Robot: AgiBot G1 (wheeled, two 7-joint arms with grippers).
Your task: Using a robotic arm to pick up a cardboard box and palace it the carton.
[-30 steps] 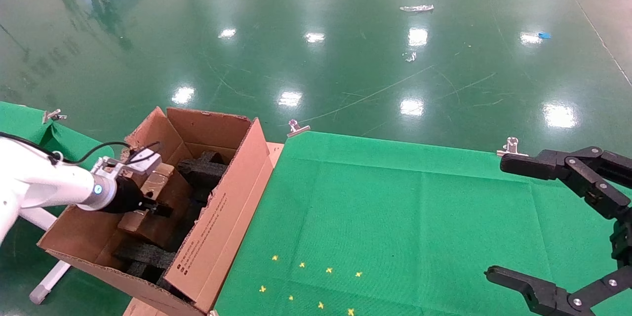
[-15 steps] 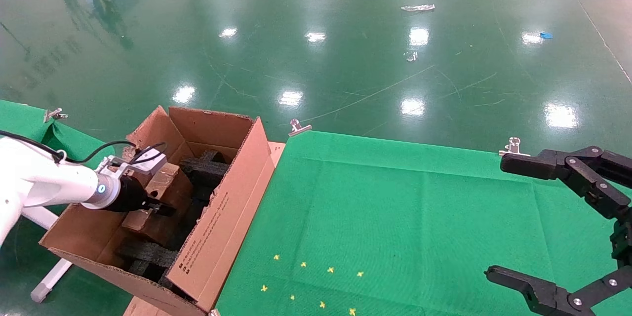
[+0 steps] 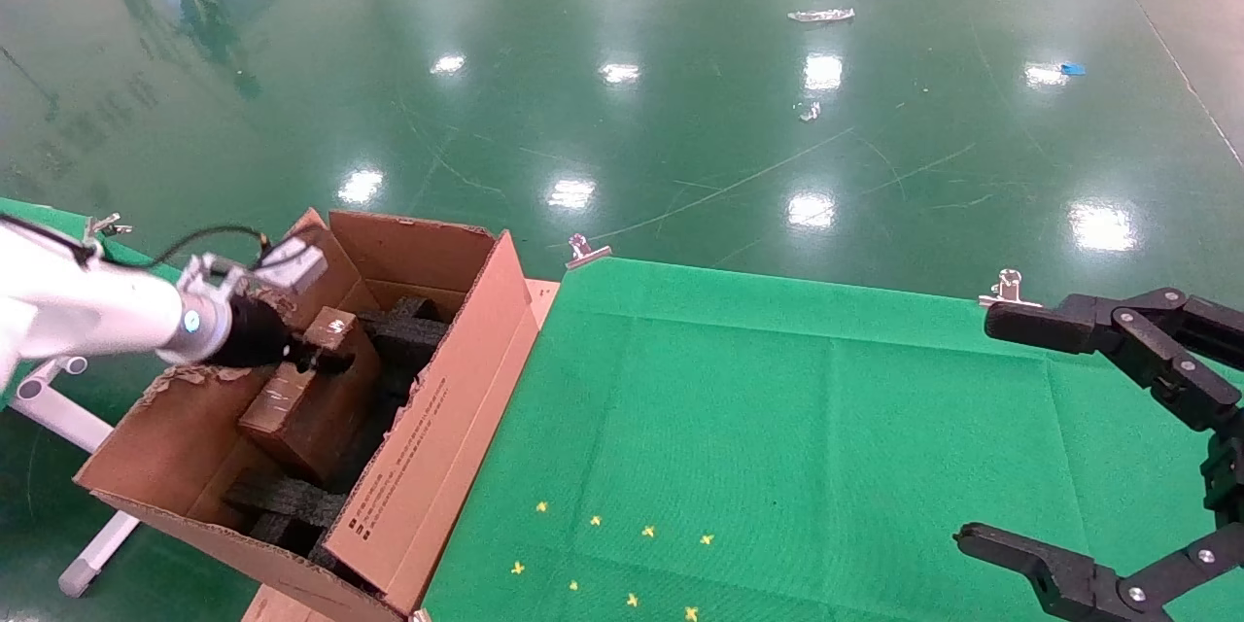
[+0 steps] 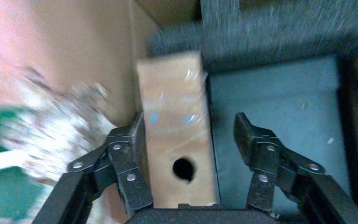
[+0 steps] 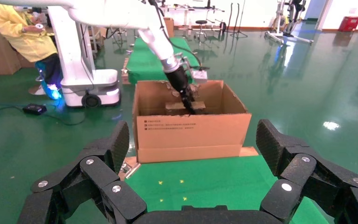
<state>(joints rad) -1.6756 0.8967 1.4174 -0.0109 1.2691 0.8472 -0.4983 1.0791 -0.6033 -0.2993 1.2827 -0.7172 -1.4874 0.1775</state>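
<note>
The cardboard box (image 3: 296, 413), reddish-brown and taped, lies in the carton (image 3: 432, 447) among black foam inserts (image 3: 403, 335). My left gripper (image 3: 326, 362), on the white robotic arm (image 3: 87, 311), hovers just above the box's far end. In the left wrist view the left gripper (image 4: 190, 126) is open and straddles the box (image 4: 175, 116), whose round hole faces the camera. One finger (image 4: 130, 140) is against its side; the other finger (image 4: 249, 137) stands clear over foam (image 4: 279, 112). My right gripper (image 3: 986, 428) is parked open at the table's right edge.
The carton stands at the left end of the green-covered table (image 3: 777, 428), its printed side also in the right wrist view (image 5: 191, 133). Yellow marks (image 3: 612, 554) dot the cloth near the front. Metal clips (image 3: 583, 253) hold the cloth's far edge. A white stand (image 3: 87, 564) is beside the carton.
My left gripper has risen and drawn back toward the carton's far left wall. The cardboard box has stayed in the carton. The right arm has not moved.
</note>
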